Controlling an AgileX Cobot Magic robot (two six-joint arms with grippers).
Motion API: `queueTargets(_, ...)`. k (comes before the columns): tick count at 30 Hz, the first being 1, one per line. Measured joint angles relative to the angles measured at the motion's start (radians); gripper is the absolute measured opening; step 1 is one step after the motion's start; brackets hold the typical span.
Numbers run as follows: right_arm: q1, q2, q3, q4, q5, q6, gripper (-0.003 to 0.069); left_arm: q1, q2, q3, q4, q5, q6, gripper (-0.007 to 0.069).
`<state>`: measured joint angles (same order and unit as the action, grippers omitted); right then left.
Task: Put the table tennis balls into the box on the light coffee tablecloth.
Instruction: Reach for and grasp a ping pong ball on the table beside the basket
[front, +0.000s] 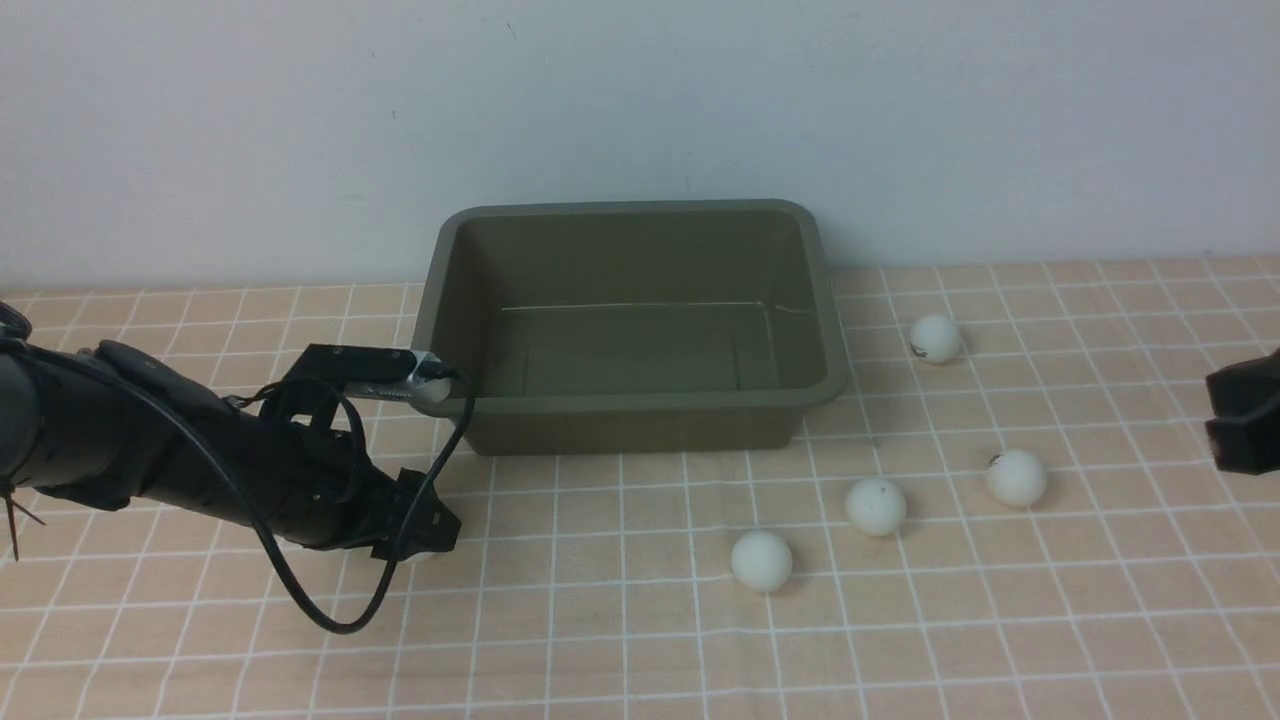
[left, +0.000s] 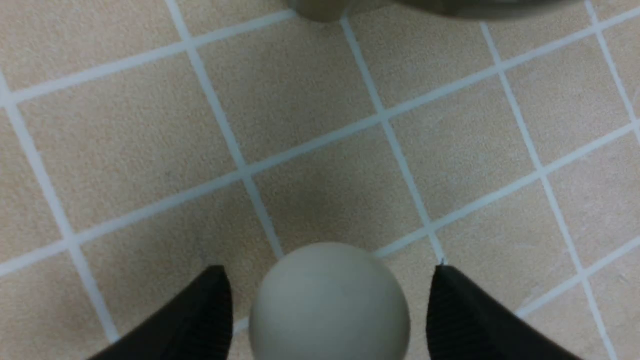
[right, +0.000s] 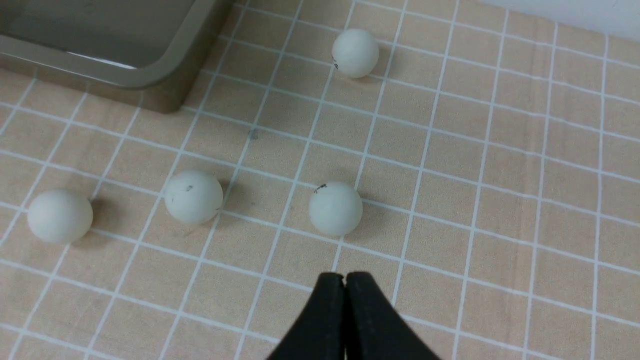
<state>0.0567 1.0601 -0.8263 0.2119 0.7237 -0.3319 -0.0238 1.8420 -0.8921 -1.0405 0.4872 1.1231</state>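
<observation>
Okay, left end effector (left: 328, 271): down low near the box's front-left corner, jaws apart, not gripping anything.
Caged ball (left: 329, 306): on the tablecloth (front: 600, 620) between the left fingers (left: 200, 320), with a gap showing on both sides.
Nearest loose ball (front: 761, 560): in front of the box, a bit right of centre.
Middle ball (front: 876, 506): just behind and to the right of that one.
Third ball (front: 1016, 477): further right again, dark mark up top.
Right end effector (right: 345, 282): over at the right edge, fingers pressed together, holding nothing.
Box (front: 640, 405): open side up, long axis running left to right, parallel to the wall (front: 640, 100) behind it.
Far ball (front: 936, 338): near the box's right wall, not touching it.
</observation>
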Motion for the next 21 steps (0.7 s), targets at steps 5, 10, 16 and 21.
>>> queueTargets(5, 0.000, 0.000, 0.000, 0.000, 0.003, 0.000, -0.0016, 0.000, 0.000, -0.002, -0.018, 0.011, 0.000, 0.0318)
queueTargets(10, 0.000, 0.000, 0.000, 0.000, 0.003, 0.000, -0.0016, 0.000, 0.000, -0.003, -0.030, 0.055, 0.000, 0.0318)
queueTargets(16, 0.000, 0.000, 0.000, 0.000, 0.004, 0.000, -0.0016, 0.000, -0.003, -0.003, -0.026, 0.174, -0.003, 0.0318)
queueTargets(21, 0.000, 0.000, 0.000, 0.000, 0.012, 0.000, -0.0016, 0.000, -0.034, -0.003, 0.028, 0.289, -0.023, 0.0318)
